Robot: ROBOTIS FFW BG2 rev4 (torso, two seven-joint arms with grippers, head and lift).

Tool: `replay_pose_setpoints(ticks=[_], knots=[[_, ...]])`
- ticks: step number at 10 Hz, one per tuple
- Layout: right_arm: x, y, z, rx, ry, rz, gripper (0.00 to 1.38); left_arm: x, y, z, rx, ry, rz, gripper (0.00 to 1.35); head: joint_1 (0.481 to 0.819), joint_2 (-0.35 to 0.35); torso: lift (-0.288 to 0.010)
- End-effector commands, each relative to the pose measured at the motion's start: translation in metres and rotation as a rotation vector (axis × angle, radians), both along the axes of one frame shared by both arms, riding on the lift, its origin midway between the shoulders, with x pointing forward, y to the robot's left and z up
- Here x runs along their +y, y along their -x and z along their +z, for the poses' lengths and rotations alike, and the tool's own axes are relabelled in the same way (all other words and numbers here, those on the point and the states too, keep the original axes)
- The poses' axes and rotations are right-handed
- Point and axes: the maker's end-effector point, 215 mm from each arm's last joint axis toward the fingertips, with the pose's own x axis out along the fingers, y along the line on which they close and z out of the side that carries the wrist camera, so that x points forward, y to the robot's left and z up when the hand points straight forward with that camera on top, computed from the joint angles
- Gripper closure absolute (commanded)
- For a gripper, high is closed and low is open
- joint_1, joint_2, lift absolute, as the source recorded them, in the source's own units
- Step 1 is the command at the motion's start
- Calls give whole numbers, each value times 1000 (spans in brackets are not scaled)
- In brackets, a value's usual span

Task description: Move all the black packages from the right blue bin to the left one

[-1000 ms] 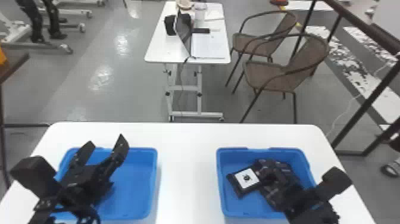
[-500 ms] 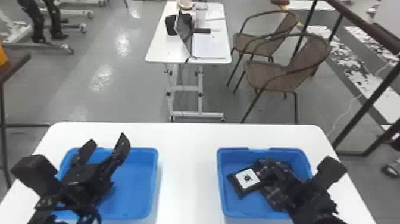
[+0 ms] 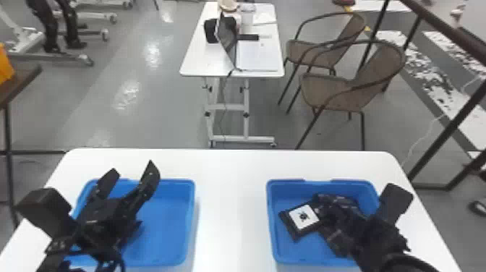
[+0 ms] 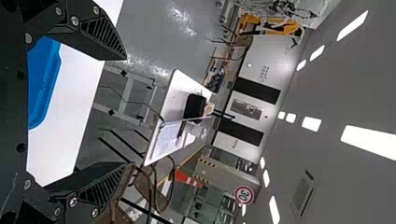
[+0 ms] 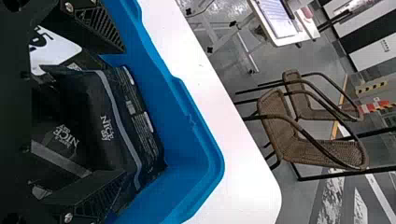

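Over the left blue bin [image 3: 170, 231] is my left gripper [image 3: 132, 171]; in the left wrist view, the left gripper [image 4: 128, 112] stands open with nothing between its fingers. The right blue bin [image 3: 272, 226] holds several black packages [image 3: 340, 202], overlapping, and a black item with a white label [image 3: 303, 217]. My right gripper [image 3: 365, 231] reaches into that bin from the near right, partly covering the packages. The right wrist view shows the right gripper [image 5: 123, 112] open, its fingers on either side of a black package [image 5: 93, 112] with a grey stripe and white lettering.
Both bins stand on a white table [image 3: 231, 202] with a strip of tabletop between them. In the right wrist view the right bin's wall [image 5: 187, 107] runs just beyond the packages. Farther off are a small white desk [image 3: 202, 61] and two brown chairs [image 3: 332, 90].
The right gripper has moved forward and slightly left over the packages in the right bin. The left gripper has shifted only a little. The packages look unmoved.
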Motion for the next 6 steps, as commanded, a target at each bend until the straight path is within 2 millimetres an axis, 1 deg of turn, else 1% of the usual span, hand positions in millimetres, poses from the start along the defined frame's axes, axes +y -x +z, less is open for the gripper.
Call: replay_pose_setpoints(ticks=[1, 2, 3, 4, 5, 6], knots=[[-7, -2, -5, 33, 32, 17, 90, 0, 0, 0, 0, 1, 0, 229, 695, -28, -40], [-11, -1, -9, 57, 39, 23, 101, 1, 0, 0, -3, 1, 1, 229, 695, -34, -40], [-12, -1, -12, 75, 41, 30, 182, 2, 1, 1, -5, 0, 3, 229, 695, -38, -40], [-12, -1, -15, 89, 38, 40, 424, 2, 1, 2, -9, 0, 5, 229, 695, -41, -40], [-6, 0, -17, 97, 28, 56, 769, 4, 1, 2, -11, 0, 7, 229, 695, -42, -40], [0, 2, -16, 90, 15, 61, 1016, 4, 2, 1, -10, 1, 9, 229, 695, -40, -40]])
